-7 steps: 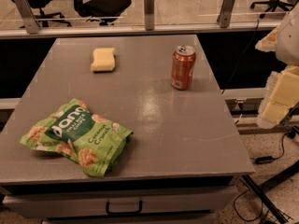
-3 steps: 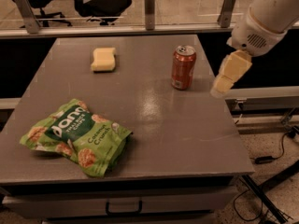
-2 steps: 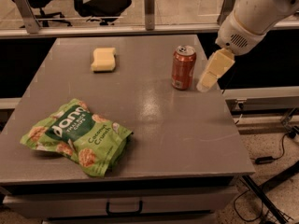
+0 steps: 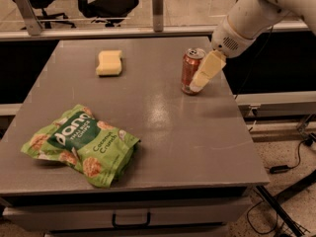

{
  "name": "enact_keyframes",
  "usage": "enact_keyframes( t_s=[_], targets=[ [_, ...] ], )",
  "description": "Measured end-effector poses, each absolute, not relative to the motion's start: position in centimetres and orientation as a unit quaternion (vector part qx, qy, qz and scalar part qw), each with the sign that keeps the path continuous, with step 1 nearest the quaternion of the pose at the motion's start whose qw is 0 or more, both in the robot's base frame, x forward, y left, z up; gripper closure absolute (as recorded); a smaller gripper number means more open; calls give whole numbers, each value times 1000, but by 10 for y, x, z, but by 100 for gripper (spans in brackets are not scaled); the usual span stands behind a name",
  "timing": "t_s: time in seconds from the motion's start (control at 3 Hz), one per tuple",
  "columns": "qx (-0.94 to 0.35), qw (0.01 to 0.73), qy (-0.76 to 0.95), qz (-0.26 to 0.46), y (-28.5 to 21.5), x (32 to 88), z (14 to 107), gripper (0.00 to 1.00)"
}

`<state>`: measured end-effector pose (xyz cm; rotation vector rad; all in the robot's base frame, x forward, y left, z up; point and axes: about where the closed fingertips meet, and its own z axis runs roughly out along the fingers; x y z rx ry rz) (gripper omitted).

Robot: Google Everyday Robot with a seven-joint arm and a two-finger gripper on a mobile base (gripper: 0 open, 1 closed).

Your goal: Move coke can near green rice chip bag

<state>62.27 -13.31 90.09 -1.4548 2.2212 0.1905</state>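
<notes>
Up at the upper right of the camera view, the gripper [image 4: 201, 79] reaches down from the white arm and overlaps the right side of the coke can [image 4: 188, 69]; whether it is released or clenched cannot be told. The can stands upright on the grey table [image 4: 197, 142], right of centre. The green rice chip bag [image 4: 81, 144] lies flat at lower left, well apart from it. A yellow sponge [image 4: 109, 63] sits upper left.

A grey table [image 4: 187, 142] with a handled drawer [image 4: 131, 216] under its front edge filled the frame's middle, backed by a glass partition [image 4: 197, 4] on metal posts [image 4: 157, 3]. Black office chairs [image 4: 107, 3] stood beyond at upper left, cables [image 4: 296, 162] crossed speckled floor [image 4: 281, 149] at lower right, and the gripper [image 4: 198, 83] hung at upper right.
</notes>
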Motion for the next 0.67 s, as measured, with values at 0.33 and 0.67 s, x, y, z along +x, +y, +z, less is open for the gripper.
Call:
enact_keyframes(
  t_s=[0.33,0.67],
  targets=[
    [-533,241,807,82,-121,633,896,0],
    [-536,243,803,93,-110,637,894,14]
  ],
)
